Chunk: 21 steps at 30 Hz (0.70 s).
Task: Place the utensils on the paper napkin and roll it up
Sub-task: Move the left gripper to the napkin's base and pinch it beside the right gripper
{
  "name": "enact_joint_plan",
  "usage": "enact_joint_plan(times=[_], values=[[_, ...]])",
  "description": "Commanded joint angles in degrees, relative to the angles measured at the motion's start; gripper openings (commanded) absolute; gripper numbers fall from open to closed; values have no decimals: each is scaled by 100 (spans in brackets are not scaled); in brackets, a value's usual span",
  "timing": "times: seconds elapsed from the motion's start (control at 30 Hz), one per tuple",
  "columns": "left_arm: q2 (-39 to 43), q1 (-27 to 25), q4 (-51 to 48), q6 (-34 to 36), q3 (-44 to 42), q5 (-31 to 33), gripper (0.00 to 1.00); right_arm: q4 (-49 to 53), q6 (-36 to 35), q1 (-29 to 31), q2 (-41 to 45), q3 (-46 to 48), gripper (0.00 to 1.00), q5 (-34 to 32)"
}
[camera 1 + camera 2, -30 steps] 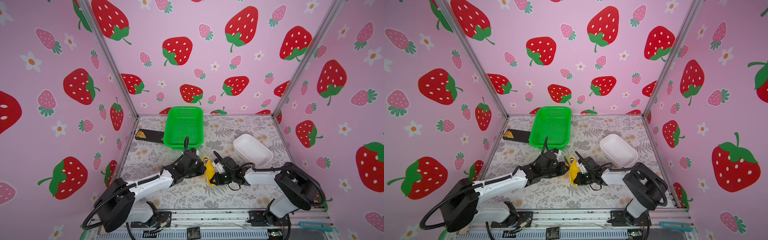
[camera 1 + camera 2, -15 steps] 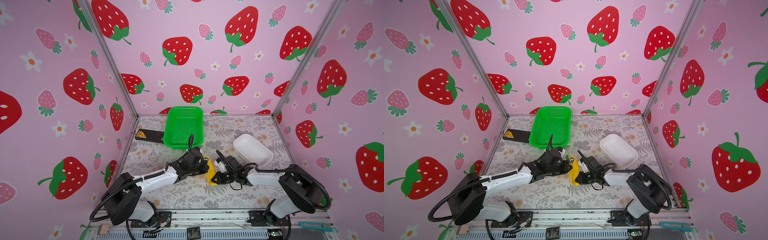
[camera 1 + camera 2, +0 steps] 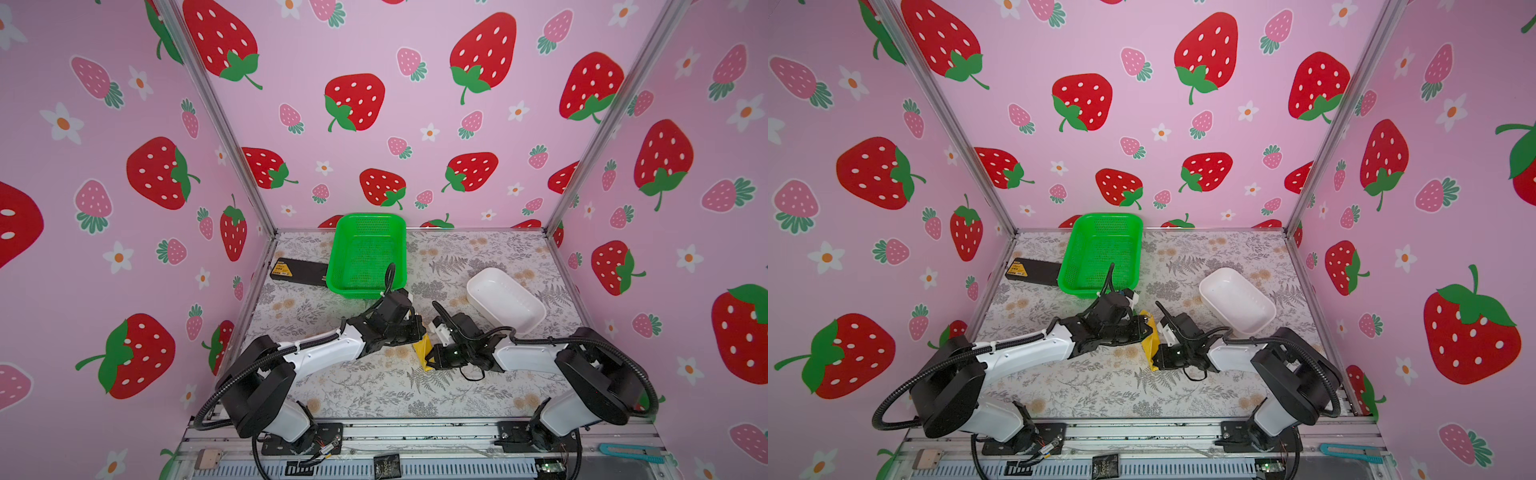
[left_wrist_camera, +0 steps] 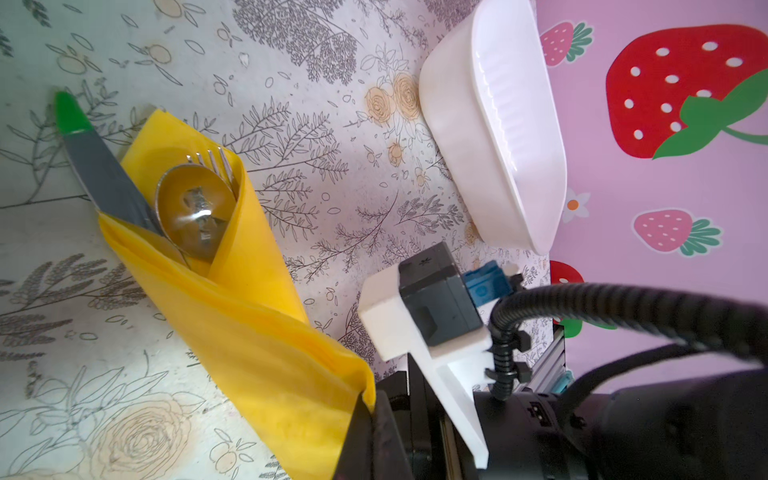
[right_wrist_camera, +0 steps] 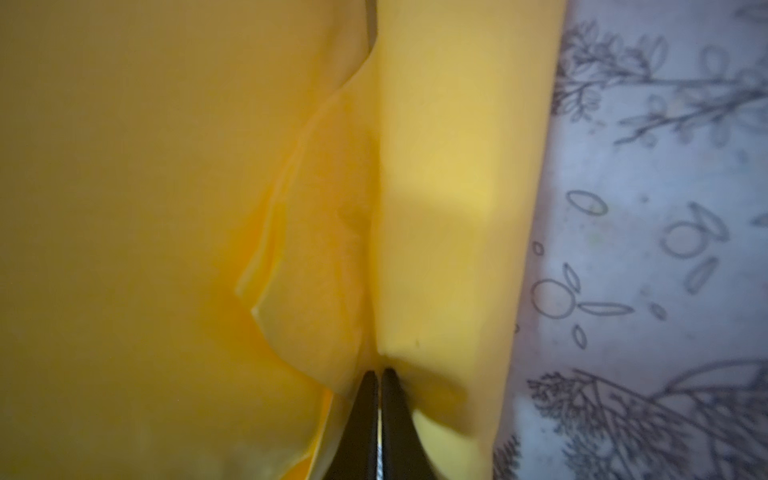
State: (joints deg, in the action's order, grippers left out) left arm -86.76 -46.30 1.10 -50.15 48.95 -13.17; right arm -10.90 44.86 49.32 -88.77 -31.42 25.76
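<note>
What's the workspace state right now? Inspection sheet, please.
Surface: floral-print table; no spills seen.
Job's things: paper napkin wrapped round utensils; spoon, fork, knife stick out.
Clutter: green basket, white dish, black box, all apart from napkin.
Grippers: left gripper and right gripper both shut on napkin.
Cables: black conduits loop off both arms; none on napkin.
Surroundings: strawberry walls; teal tool on front rail.

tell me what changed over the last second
The left pincer slid a little to the right and toward the back, farther over the rolled paper napkin. The right pincer hardly moved and stays shut on the napkin's end. Nothing was let go. The green basket and white dish stayed put.
</note>
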Motion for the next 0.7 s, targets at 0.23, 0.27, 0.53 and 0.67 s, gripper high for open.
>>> enact_joint_plan(times=[0.23, 0.27, 0.53, 0.67], values=[[-204, -126, -5, 12, 419, 4, 0, 67, -81, -44, 107, 94, 9, -1], [-192, -130, -5, 0, 398, 32, 0, 55, -76, -45, 155, 92, 9, 7], [-160, -117, -58, -5, 372, 130, 0, 154, -65, -123, 502, 189, 10, -136], [-182, -118, -51, -8, 408, 130, 0, 138, -43, -177, 545, 317, 10, -254]])
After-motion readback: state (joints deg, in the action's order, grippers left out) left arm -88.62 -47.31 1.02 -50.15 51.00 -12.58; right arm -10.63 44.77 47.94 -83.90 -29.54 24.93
